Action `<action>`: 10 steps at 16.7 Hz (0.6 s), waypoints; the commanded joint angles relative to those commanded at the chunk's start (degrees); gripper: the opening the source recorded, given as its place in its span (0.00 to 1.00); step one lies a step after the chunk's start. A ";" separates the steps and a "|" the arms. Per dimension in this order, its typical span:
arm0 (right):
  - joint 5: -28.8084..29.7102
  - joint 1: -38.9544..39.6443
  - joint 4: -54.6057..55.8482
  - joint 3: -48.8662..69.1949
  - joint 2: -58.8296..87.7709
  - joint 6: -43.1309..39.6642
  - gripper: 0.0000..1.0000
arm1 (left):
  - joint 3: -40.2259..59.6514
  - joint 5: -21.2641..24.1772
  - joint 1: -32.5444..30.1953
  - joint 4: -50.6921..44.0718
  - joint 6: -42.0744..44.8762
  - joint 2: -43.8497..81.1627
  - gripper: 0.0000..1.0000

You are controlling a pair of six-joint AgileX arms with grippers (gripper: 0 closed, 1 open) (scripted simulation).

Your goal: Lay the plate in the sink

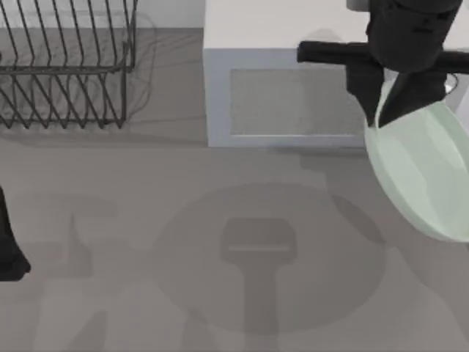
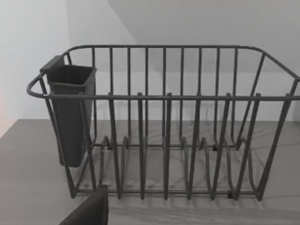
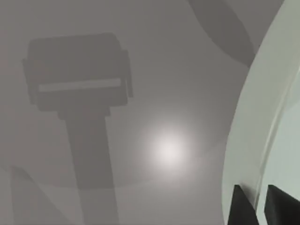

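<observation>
My right pincer point(image 1: 381, 110) grips the plate point(image 1: 425, 172) by its rim, fingers point(image 3: 241, 206) clamped either side, holding it tilted above the worktop point(image 1: 146, 220) just right of the microwave point(image 1: 286, 95). My left arm sits parked, left of the microwave, facing the rack point(image 2: 164, 122).

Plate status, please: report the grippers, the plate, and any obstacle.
Right gripper shut on plate rim, held tilted above table's right side. Left gripper parked at left edge. Microwave close beside plate.
</observation>
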 joint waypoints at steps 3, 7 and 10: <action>0.23 -0.37 -5.76 7.38 0.12 -3.54 0.00 | 0.00 0.00 0.00 0.00 0.00 0.00 1.00; 0.33 -0.48 -6.83 9.55 0.18 -5.05 0.00 | 0.00 0.00 0.00 0.00 0.00 0.00 1.00; 0.30 -0.29 -6.73 9.54 -0.02 -4.90 0.00 | 0.00 0.00 0.00 0.00 0.00 0.00 1.00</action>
